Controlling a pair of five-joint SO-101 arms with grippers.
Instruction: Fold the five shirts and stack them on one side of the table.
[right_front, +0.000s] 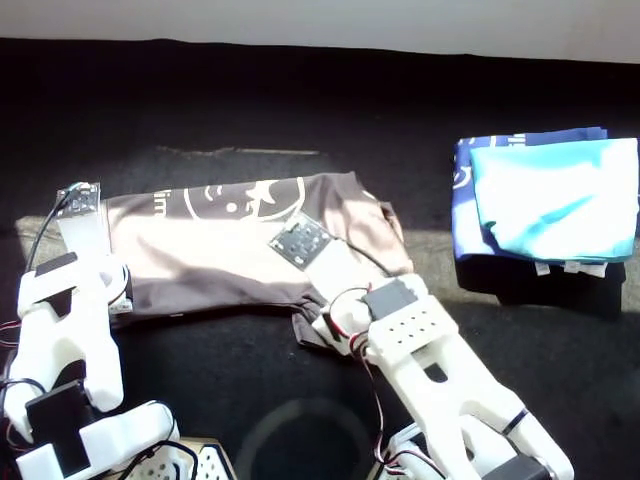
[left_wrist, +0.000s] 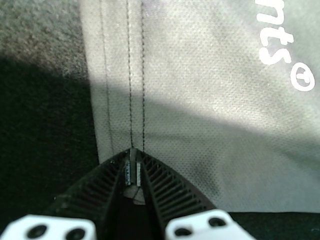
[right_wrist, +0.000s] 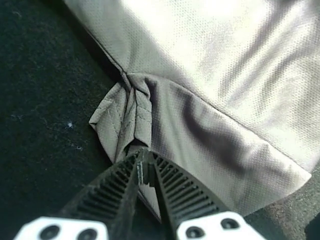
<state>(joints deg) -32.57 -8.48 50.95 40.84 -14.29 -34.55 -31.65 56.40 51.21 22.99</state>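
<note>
A grey-brown shirt (right_front: 230, 250) with a white print lies spread on the dark table, left of the middle. My left gripper (right_front: 118, 302) is at the shirt's near left corner. In the left wrist view the left gripper (left_wrist: 132, 169) is shut on the stitched hem of the shirt (left_wrist: 210, 100). My right gripper (right_front: 318, 326) sits at the near edge farther right. Up close, the right gripper (right_wrist: 142, 161) is shut on a bunched fold, which looks like the sleeve, of the shirt (right_wrist: 225, 75). Both hold the cloth low on the table.
At the right side of the table stands a stack of folded shirts (right_front: 550, 200): cyan on top, blue under it. Dark table cloth (right_front: 300, 100) stretches behind the shirt. Bright sunlight falls across the middle.
</note>
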